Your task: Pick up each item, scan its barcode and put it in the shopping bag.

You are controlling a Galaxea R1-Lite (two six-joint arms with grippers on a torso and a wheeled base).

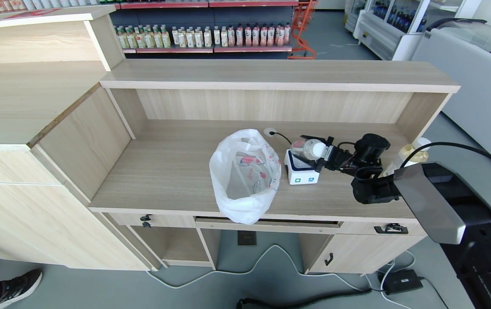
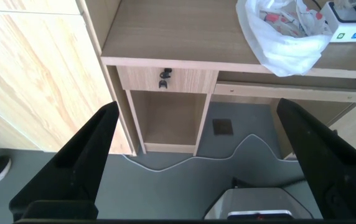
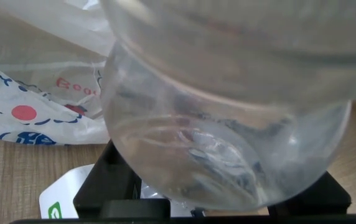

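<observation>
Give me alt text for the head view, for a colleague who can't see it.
The right gripper holds a clear bottle over the white scanner on the wooden counter. An open white shopping bag stands just left of the scanner.

clear bottle (image 1: 309, 149): seemingly on its side above white scanner (image 1: 301, 175) | white bag (image 1: 225, 174): open, beside scanner

Scanner (image 1: 301, 175) top partly behind bottle (image 1: 310, 150)
</observation>
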